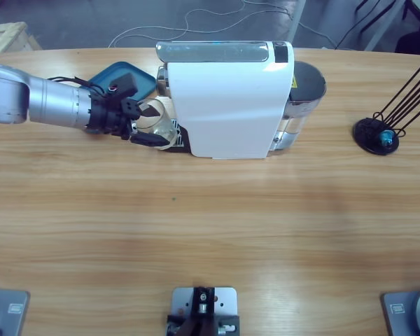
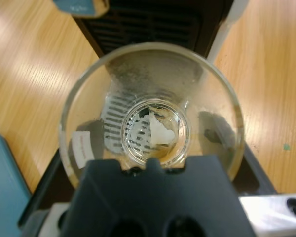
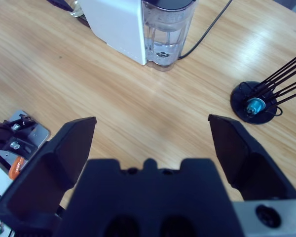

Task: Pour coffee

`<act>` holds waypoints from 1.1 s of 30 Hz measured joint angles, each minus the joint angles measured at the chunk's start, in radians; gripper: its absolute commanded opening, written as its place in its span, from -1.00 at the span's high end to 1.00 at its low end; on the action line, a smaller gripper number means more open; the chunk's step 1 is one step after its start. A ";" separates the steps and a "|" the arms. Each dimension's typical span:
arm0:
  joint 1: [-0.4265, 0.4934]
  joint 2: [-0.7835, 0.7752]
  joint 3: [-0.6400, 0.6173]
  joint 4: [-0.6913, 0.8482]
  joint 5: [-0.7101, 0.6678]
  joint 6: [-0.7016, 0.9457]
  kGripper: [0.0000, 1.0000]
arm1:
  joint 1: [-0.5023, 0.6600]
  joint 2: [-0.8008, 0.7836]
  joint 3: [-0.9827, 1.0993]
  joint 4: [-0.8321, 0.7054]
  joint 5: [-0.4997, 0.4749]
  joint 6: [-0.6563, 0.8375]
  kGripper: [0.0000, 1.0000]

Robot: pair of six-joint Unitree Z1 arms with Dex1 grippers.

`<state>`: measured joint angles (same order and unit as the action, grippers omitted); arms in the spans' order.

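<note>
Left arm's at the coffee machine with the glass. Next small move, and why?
Probably push the glass slightly further in on the black tray. The left tool sits around it beside the white coffee machine, and the glass is empty, so it goes under the machine.

We see a white coffee machine [image 1: 227,105] with a silver-grey top strip and a black end panel. Its water tank [image 3: 165,34] is clear with a dark lid. The drip tray [image 2: 148,22] is black with a slotted grille pattern. The glass cup [image 2: 153,123] is clear, with no coffee in it. The tray [image 1: 119,77] behind it is teal blue. The table [image 1: 210,231] is light brown wood with streaked grain. The capsule holder [image 1: 376,134] is black wire, carrying one blue capsule [image 1: 386,137]. The left gripper [image 1: 145,120] is black on a silver-grey arm [image 1: 35,101]; the right gripper [image 3: 153,140] is black.
</note>
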<state>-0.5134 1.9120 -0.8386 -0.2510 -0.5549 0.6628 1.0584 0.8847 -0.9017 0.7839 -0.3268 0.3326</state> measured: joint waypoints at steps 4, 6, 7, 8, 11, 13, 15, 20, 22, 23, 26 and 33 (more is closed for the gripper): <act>0.000 0.006 -0.017 0.001 0.011 0.000 1.00 | 0.000 0.000 0.000 0.000 0.000 0.000 -1.00; 0.000 0.014 -0.033 0.004 0.011 0.000 1.00 | 0.000 0.000 0.000 0.000 0.000 0.000 -1.00; 0.000 0.017 -0.040 0.011 0.013 0.000 1.00 | 0.000 0.000 0.000 0.000 -0.002 0.000 -1.00; 0.000 0.021 -0.050 0.021 0.016 0.000 1.00 | 0.000 0.000 0.000 0.000 -0.004 0.000 -1.00; -0.001 0.030 -0.080 0.050 0.024 0.000 1.00 | 0.000 0.000 0.000 0.000 -0.007 0.000 -1.00; -0.003 0.034 -0.086 0.060 0.029 0.000 1.00 | 0.000 0.000 0.000 0.000 -0.007 0.000 -1.00; -0.007 0.036 -0.099 0.078 0.033 0.000 1.00 | 0.000 0.000 0.000 0.000 -0.007 0.000 -1.00; -0.012 0.042 -0.115 0.095 0.036 0.000 1.00 | 0.000 0.000 0.000 0.000 -0.007 0.000 -1.00; -0.017 0.044 -0.120 0.099 0.043 0.000 1.00 | 0.000 0.000 0.000 0.000 -0.007 0.000 -1.00; -0.019 0.044 -0.121 0.100 0.046 0.000 1.00 | 0.000 0.000 0.000 0.000 -0.007 0.000 -1.00; -0.026 0.044 -0.123 0.102 0.058 0.000 -0.70 | 0.000 0.000 0.000 0.000 -0.007 0.000 -1.00; -0.028 0.044 -0.123 0.107 0.055 -0.001 -0.96 | 0.000 0.000 0.000 -0.002 -0.007 0.000 -1.00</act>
<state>-0.5411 1.9558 -0.9615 -0.1443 -0.4995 0.6618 1.0584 0.8846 -0.9016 0.7819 -0.3337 0.3327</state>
